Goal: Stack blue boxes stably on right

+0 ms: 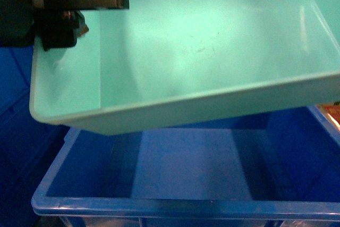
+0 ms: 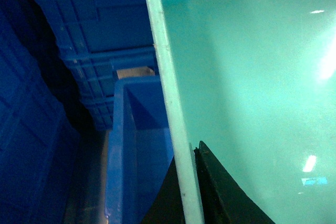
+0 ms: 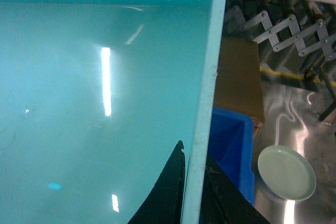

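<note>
Turquoise tub (image 1: 212,51) hangs tilted directly above the open royal-blue crate (image 1: 175,206), left pincer (image 2: 195,182) and right pincer (image 3: 193,182) each clamped on an opposite rim, so lowering looks straight down.

Left end effector (image 2: 191,182) and right end effector (image 3: 191,192) each pinch a thin wall between closed fingers

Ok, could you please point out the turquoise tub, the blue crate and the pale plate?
turquoise tub (image 1: 212,51), head view, inner floor.
blue crate (image 1: 186,206), head view, near rim.
pale plate (image 3: 286,172), right wrist view, centre.
</note>
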Controlling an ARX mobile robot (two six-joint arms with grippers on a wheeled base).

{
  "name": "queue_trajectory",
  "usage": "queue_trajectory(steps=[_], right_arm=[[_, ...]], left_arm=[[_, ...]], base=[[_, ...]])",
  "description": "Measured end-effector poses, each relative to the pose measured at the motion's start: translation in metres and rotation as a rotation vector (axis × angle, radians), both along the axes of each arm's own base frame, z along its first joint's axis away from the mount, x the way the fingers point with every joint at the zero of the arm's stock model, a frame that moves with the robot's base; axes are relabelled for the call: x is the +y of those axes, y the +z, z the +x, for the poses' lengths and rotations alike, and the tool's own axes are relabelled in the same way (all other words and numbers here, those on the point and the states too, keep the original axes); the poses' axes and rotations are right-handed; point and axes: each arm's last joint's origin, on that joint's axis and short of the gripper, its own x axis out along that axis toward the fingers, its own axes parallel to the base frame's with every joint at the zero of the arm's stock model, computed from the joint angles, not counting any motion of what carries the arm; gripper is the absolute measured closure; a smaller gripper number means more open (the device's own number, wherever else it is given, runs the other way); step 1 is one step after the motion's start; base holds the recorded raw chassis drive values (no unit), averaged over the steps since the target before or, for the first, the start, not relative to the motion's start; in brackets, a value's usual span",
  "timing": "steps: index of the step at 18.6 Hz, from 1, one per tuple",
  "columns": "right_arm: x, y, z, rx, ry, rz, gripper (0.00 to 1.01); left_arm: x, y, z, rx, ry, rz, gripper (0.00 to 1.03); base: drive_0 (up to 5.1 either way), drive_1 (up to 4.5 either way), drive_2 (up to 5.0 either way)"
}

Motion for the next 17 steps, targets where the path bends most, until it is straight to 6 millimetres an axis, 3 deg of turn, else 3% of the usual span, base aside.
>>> queue_trajectory(steps=[5,9,17], right_arm=[[0.002,-0.03,0.011,0.141,-0.019,-0.015,0.94],[0.003,-0.051,0.032,0.202,-0.045,-0.021,0.94],[0.016,-0.07,0.087,0.239,-0.069,-0.041,0.94]], left_arm=[[0.001,-0.03,0.023,0.153,-0.039,0.008,1.01],[0.001,-0.048,0.056,0.217,-0.079,0.023,1.01],[-0.014,-0.057,0.121,0.228,-0.119,0.129,1.01]], base=[[0.0,0.0,0.0],[0.0,0.0,0.0],[0.0,0.0,0.0]])
